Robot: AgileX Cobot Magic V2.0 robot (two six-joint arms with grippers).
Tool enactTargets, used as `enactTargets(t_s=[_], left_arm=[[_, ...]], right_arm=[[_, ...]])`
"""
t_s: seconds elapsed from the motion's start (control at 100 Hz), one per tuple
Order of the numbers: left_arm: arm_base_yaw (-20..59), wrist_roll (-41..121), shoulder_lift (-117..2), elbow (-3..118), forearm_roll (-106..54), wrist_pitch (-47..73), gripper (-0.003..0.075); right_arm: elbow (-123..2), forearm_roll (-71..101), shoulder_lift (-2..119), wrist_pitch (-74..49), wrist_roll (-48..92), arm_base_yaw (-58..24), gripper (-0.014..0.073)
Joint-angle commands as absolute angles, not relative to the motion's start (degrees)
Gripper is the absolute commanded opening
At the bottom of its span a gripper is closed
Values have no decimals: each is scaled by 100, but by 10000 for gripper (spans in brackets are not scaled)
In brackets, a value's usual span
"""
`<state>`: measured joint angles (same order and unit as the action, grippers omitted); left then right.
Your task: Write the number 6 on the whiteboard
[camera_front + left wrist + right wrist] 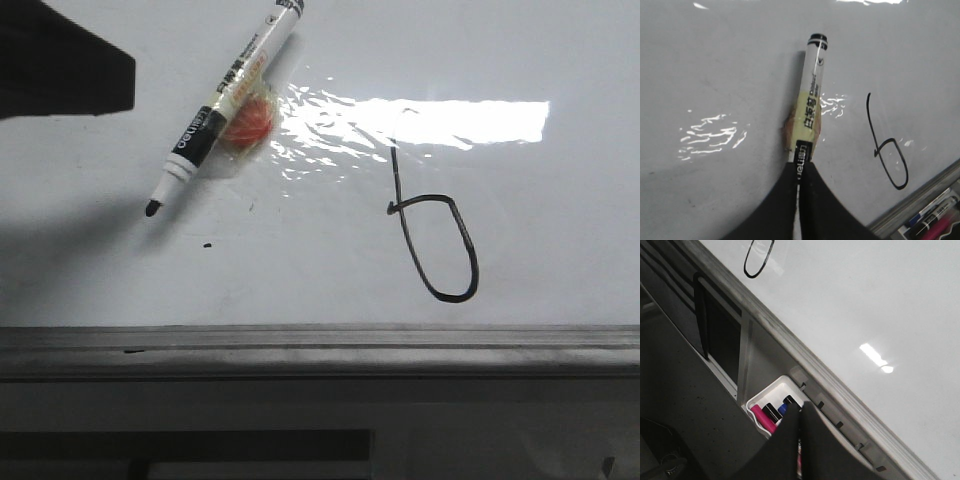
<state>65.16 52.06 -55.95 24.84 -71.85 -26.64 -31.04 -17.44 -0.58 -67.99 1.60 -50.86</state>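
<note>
The number 6 is sitting drawn on the whiteboard, w/ stem & loop closed, so writing looks done. Left tool is clear of the marker, which lies on the board left of the 6. Right tool is pinched closed, empty.

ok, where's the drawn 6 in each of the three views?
Front: the number 6 is right of centre on the whiteboard, above the grey ledge.
Left wrist: at the right, beside the marker.
Right wrist: only its loop, top edge.
Shared landmark: the grey ledge.
</note>
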Motion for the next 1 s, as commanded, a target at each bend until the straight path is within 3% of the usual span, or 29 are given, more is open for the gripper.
enactTargets(t_s=[0.0, 0.26, 0.5, 0.67, 0.99], left_arm=[[6554, 5218, -5738, 2636, -7006, -2968, -19], [6554, 4743, -5444, 1644, -6887, -3991, -19], [6554, 3958, -4448, 834, -4916, -4748, -19], [6513, 3958, -3939, 496, -4760, -5037, -19], [5651, 3773, -3797, 221, -3847, -5096, -19]], right_arm=[[-3218, -1855, 94, -6443, 145, -5079, -64], [-3218, -1855, 94, -6453, 145, -5079, -64], [-3218, -1855, 94, -6453, 145, -5079, -64], [-3218, -1855, 94, -6453, 145, -5079, -64], [-3218, -1855, 94, -6453, 145, -5079, -64]])
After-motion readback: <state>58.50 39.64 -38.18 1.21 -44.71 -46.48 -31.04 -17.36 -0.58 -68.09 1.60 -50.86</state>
